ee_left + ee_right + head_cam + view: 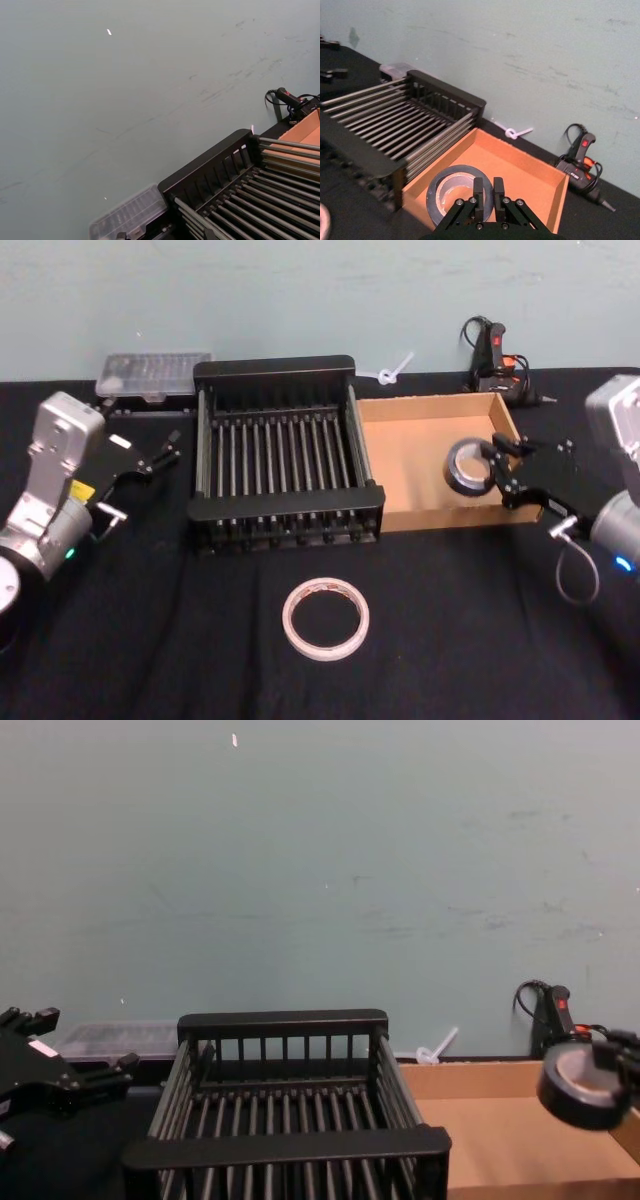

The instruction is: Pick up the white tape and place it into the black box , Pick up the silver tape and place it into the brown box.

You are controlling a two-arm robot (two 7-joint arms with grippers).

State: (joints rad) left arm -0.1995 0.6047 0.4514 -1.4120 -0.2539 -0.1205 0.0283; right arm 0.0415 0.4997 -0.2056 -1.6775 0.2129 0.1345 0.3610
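Over the brown box (410, 455), right gripper (497, 468) fingers clenched on the silver tape (466, 466), held off the floor. White tape (325, 618) on the bench, near the black box (283, 453). Left gripper (160, 454) fingers spread, idle.

Head looks down; chest level; both share black box (275, 455).

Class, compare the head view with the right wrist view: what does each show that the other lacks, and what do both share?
Head view alone: the whole left gripper, open beside the black box.

Right wrist view alone: nothing distinct that I can name.

Both: the right gripper shut on the silver tape over the brown box, and a glue gun.
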